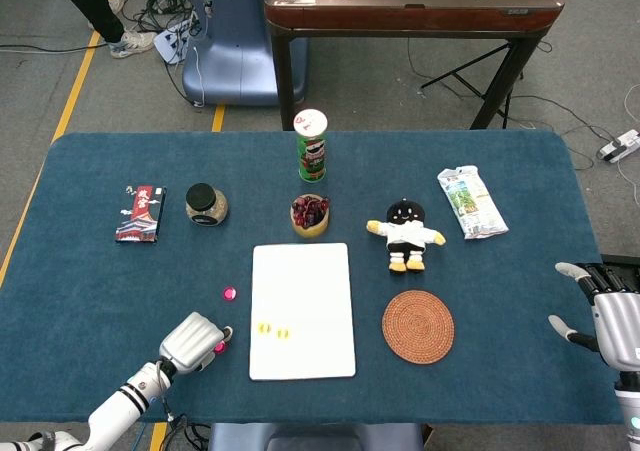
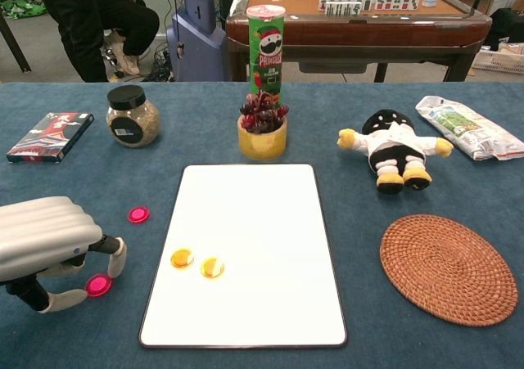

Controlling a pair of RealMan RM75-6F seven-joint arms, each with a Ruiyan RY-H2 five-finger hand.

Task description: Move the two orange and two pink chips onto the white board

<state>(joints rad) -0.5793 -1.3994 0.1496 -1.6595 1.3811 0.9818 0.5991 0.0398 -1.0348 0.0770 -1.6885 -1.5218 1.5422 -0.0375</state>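
Two orange chips [image 2: 182,258] [image 2: 212,267] lie on the white board [image 2: 254,213] near its lower left part. One pink chip [image 2: 138,214] sits on the blue cloth left of the board. A second pink chip [image 2: 98,285] lies flat on the cloth between the thumb and a curled finger of my left hand [image 2: 45,242]; both touch its edge. The head view shows that hand [image 1: 192,343] with the chip [image 1: 218,347] at its fingertips. My right hand [image 1: 610,316] hovers at the table's right edge, fingers spread, holding nothing.
A round woven coaster [image 2: 449,268] lies right of the board, with a plush toy [image 2: 393,150] behind it. A yellow cup of fruit [image 2: 262,132] and a Pringles can [image 2: 265,46] stand behind the board. A jar [image 2: 132,116], a booklet [image 2: 51,136] and a snack bag [image 2: 468,128] lie further out.
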